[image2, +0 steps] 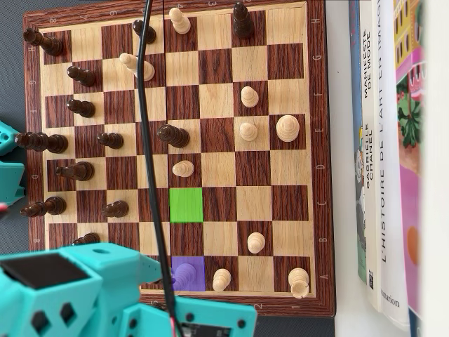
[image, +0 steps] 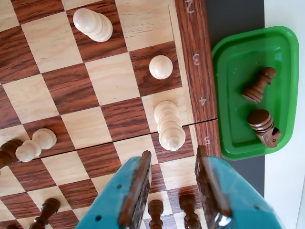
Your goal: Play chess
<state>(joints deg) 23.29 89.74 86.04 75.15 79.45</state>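
1. The teal two-finger gripper (image: 174, 183) is hovering over the wooden chessboard's (image2: 224, 67) near-right corner in the wrist view, jaws spread wide and holding nothing.
2. The tall pale wooden piece (image: 169, 125) is standing just beyond them; it is probably light, hard and smooth, best pinched at its narrow neck.
3. Border numerals 3, 4 and 5 are showing.

End effector (image: 174, 183) jaws apart, gap between them free in wrist view. Straight ahead, a tall light piece (image: 168, 125) stands close, blocking that lane; a light pawn (image: 161, 67) farther beyond. Ahead-left, several bare squares, passable. Far left, a leaning light piece (image: 35, 144) touches a dark one. Below the jaws, two dark pawns (image: 155, 212) crowd. Right, a green tray (image: 238, 57) beside the board edge.
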